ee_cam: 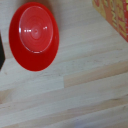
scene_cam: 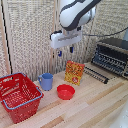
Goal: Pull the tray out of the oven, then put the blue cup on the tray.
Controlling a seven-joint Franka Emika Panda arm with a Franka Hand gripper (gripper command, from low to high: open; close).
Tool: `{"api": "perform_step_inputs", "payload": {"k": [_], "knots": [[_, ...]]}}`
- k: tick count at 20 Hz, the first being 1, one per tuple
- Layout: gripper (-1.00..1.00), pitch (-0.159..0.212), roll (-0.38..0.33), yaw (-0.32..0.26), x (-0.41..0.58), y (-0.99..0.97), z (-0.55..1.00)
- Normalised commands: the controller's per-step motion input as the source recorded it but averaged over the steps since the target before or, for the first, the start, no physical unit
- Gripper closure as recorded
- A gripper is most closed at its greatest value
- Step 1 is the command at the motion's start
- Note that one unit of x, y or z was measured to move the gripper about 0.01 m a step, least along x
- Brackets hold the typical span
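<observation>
Flat dark metal wire tray (scene_cam: 96, 74) of thin bars, jutting low out of the boxy silver-and-black toaster oven (scene_cam: 113, 55) at the exterior view's right; likely stiff, light and slick, best pinched on its front bar. Small light-blue plastic cup (scene_cam: 46, 81) upright on the pale wooden desk (scene_cam: 95, 107) between red plastic basket (scene_cam: 19, 96) and red bowl (scene_cam: 65, 91); probably light, best taken by rim or handle. Gripper (scene_cam: 65, 50) high above, empty, fingers fully parted.
</observation>
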Motion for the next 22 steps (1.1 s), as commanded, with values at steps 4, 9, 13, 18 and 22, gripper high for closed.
{"api": "perform_step_inputs", "payload": {"k": [4, 9, 13, 18, 22], "knots": [[-1.0, -0.023, -0.271, 0.09, -0.147, -0.51, 0.1], [-1.0, -0.047, -0.28, 0.079, -0.126, -0.53, 0.07], [-1.0, -0.074, -0.277, 0.06, -0.088, -0.58, 0.08], [-1.0, -0.061, -0.266, 0.041, 0.062, -0.61, 0.0], [-1.0, -0.001, -0.288, 0.023, 0.267, -0.58, -0.16]]}}
